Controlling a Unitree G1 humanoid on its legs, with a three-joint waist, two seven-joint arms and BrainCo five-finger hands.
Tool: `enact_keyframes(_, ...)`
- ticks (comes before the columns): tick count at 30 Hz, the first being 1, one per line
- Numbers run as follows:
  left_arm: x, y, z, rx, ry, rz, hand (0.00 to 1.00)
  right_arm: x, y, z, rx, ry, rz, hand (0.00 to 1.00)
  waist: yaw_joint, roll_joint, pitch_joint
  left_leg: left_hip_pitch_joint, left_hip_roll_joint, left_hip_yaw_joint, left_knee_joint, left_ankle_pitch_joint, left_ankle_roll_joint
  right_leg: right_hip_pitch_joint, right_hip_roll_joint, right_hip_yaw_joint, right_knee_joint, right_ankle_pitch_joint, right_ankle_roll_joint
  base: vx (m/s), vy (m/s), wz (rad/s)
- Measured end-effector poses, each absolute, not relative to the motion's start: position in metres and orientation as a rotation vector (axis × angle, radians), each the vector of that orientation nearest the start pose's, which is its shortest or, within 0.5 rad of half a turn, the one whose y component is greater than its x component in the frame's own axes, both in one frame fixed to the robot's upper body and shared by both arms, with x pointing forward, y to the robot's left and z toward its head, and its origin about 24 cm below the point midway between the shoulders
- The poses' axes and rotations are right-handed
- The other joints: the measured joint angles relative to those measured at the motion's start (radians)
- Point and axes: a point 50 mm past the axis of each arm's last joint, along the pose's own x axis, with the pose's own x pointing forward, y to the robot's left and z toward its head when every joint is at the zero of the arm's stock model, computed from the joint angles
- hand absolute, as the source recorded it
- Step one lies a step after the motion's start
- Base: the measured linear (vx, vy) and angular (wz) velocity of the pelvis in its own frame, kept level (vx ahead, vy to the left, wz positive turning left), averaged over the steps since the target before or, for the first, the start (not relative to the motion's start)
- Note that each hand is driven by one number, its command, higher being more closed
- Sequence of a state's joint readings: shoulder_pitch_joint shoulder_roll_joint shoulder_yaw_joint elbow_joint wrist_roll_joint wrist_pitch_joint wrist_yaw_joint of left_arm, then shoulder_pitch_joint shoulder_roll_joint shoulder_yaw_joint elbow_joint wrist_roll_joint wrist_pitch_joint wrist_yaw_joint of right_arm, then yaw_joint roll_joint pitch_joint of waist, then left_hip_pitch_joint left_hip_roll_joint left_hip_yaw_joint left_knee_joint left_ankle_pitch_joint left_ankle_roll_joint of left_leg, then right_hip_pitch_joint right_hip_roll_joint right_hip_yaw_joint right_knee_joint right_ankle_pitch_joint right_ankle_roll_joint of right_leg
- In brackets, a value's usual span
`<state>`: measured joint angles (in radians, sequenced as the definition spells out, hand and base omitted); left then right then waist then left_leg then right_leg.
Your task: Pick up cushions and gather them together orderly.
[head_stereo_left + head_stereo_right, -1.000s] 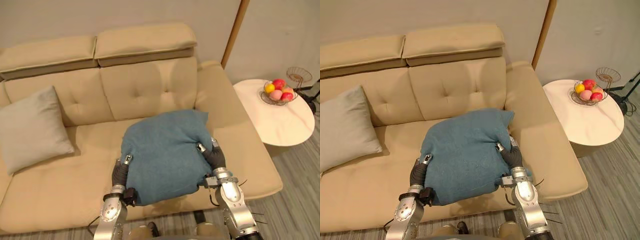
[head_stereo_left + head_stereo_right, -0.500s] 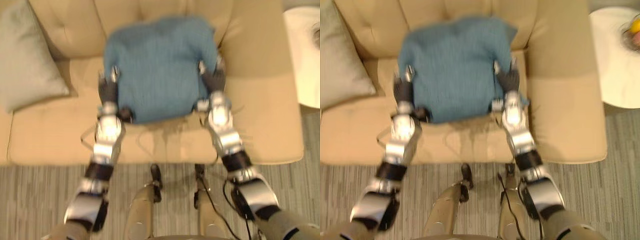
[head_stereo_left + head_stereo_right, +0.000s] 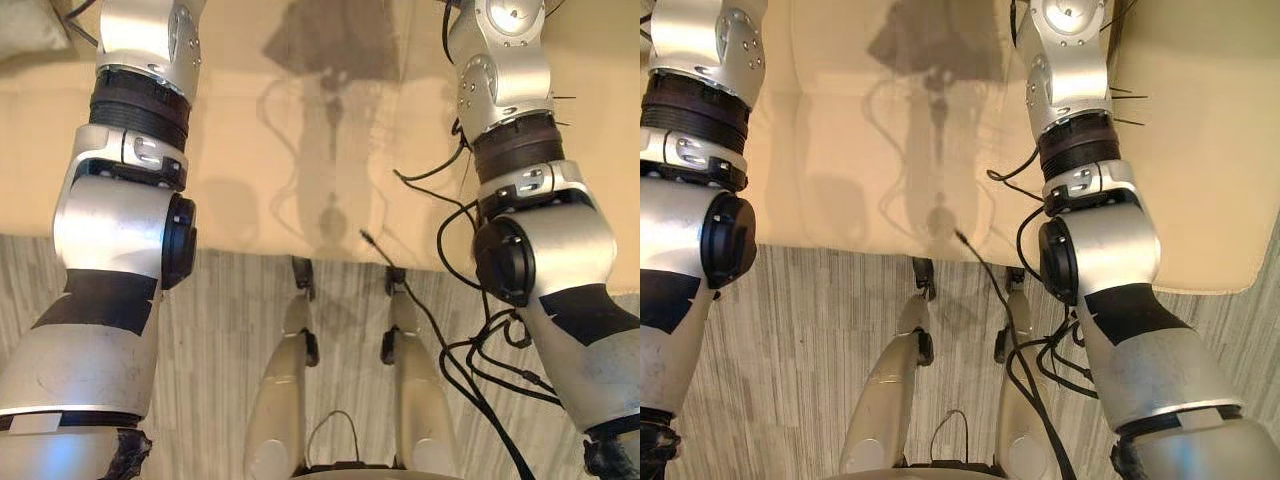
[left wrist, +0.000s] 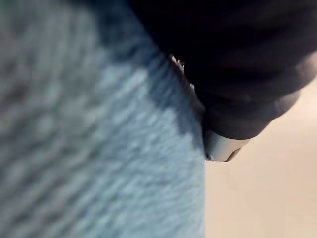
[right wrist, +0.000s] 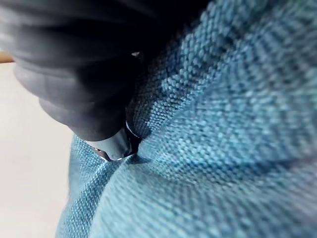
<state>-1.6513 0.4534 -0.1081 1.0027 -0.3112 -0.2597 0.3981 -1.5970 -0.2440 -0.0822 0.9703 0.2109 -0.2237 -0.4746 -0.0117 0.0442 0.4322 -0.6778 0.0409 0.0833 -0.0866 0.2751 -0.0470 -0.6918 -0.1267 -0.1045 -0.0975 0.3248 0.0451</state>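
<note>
Beige sofa (image 3: 250, 150), blue cushion (image 4: 99, 148) against left robot hand (image 4: 247, 74), axis unclear

Cushion (image 5: 223, 124) close by sofa (image 3: 330, 150), pressed between left hand (image 4: 237, 59) and right hand (image 5: 84, 84); floor (image 3: 230, 330) before sofa's front edge

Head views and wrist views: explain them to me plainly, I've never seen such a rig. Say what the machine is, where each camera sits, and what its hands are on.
This is a humanoid robot with two silver arms. The two wide pictures come from cameras in its head, looking steeply down. They show its left arm and right arm reaching forward over the front edge of a beige sofa, with striped grey floor below. The two close pictures come from cameras on its wrists. Each shows a hand's dark cover, left hand and right hand, pressed against a blue woven cushion. So the cushion seems to sit between the hands.
</note>
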Motion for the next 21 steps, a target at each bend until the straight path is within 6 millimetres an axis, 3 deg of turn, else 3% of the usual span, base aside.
enact_keyframes(4, 0.384, 0.172, 0.413, -0.102, -0.806, 0.264, 0.0, 0.389, -0.133, 0.398, 0.288, -0.736, -0.247, 0.0, 0.005, 0.001, 0.026, -0.043, 0.003, -0.004, -0.005, 0.005, 0.004, -0.035, -0.006, -0.02, 0.0, 0.0, 0.0, 0.02, 0.099, 0.11)
enact_keyframes(10, 0.408, 0.192, 0.329, -0.185, -0.596, 0.286, 0.0, 0.404, -0.125, 0.348, 0.157, -0.634, -0.17, 0.0, 0.024, 0.001, 0.026, -0.058, 0.013, 0.011, -0.004, 0.004, 0.002, -0.051, -0.003, -0.017, 0.0, 0.0, 0.0, 0.03, 0.09, -0.02)
enact_keyframes(14, 0.409, 0.211, 0.292, -0.2, -0.518, 0.325, 0.0, 0.398, -0.119, 0.35, 0.125, -0.678, -0.11, 0.0, 0.027, 0.001, 0.026, -0.065, 0.026, 0.034, -0.004, 0.003, 0.001, -0.07, 0.007, -0.002, 0.009, -0.001, 0.0, -0.02, 0.051, -0.12)
enact_keyframes(18, 0.405, 0.221, 0.284, -0.194, -0.526, 0.332, 0.0, 0.393, -0.118, 0.346, 0.136, -0.708, -0.063, 0.0, 0.023, 0.001, 0.026, -0.062, 0.038, 0.049, -0.002, -0.001, -0.004, -0.07, 0.016, 0.002, 0.012, -0.002, -0.001, -0.05, 0.045, -0.08)
enact_keyframes(21, 0.391, 0.23, 0.291, -0.16, -0.622, 0.333, 0.0, 0.377, -0.127, 0.343, 0.125, -0.801, -0.029, 0.0, 0.026, 0.001, 0.026, -0.056, 0.053, 0.057, 0.009, 0.002, -0.007, -0.067, 0.026, -0.004, 0.032, -0.01, -0.011, -0.05, 0.024, -0.01)
